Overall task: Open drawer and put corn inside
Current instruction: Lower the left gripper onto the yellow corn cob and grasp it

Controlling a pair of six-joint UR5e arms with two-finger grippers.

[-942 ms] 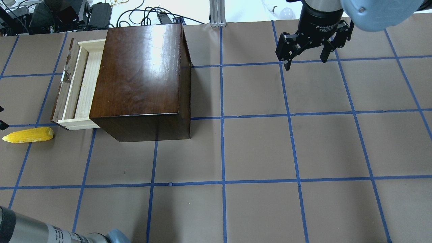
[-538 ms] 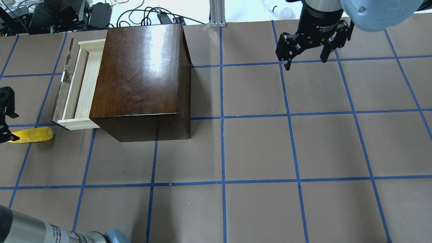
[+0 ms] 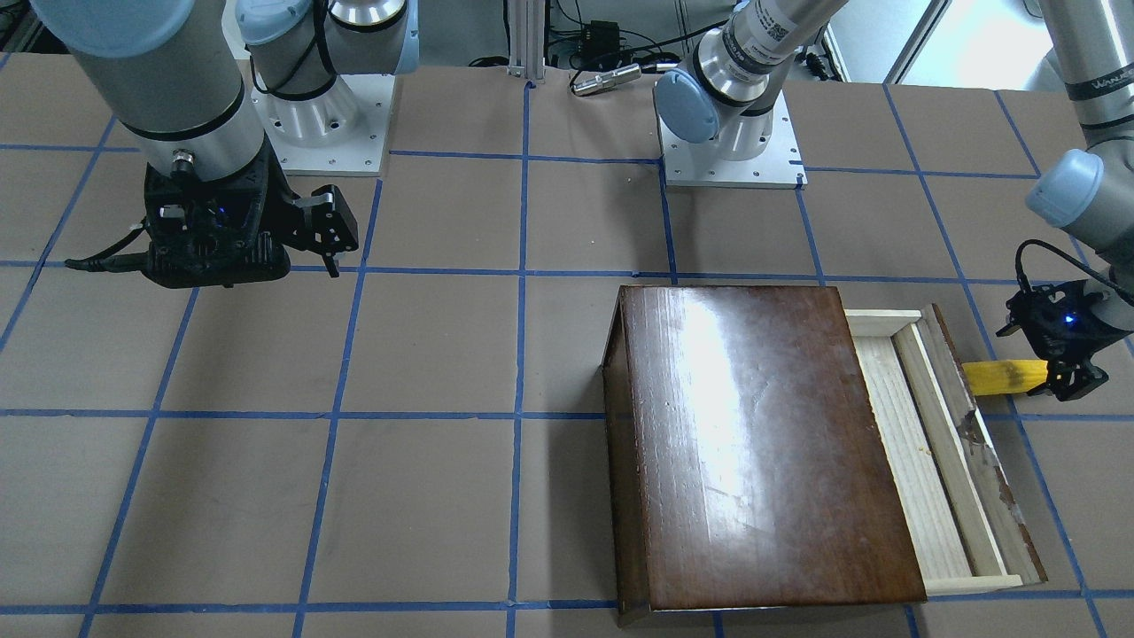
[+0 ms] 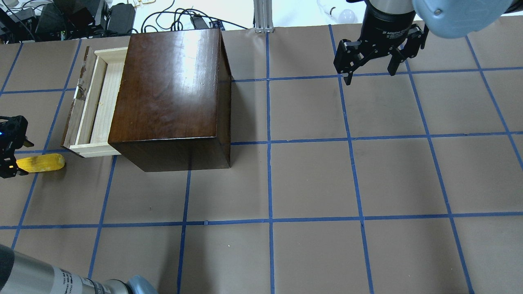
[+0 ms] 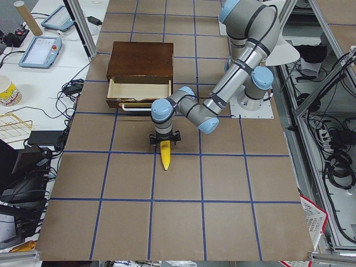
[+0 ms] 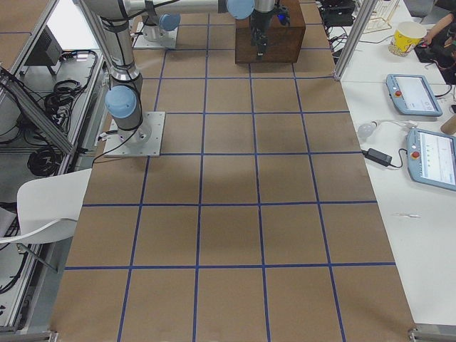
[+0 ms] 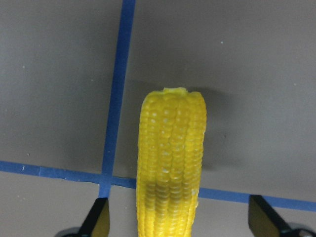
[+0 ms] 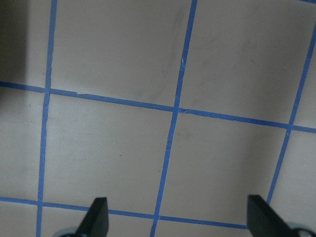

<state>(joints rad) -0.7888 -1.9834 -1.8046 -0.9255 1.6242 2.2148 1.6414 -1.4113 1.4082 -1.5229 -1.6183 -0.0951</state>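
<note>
Corn [image 7: 170,163] below wide-open left fingers [image 7: 98,222], not touching

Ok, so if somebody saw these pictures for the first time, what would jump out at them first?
The bright yellow corn lying on the brown table just off the drawer's front corner, with the left hand open above it. Next, the glossy dark wooden box on the robot's left side, its pale drawer pulled partly open. The right hand hangs open over the table's far right.
</note>
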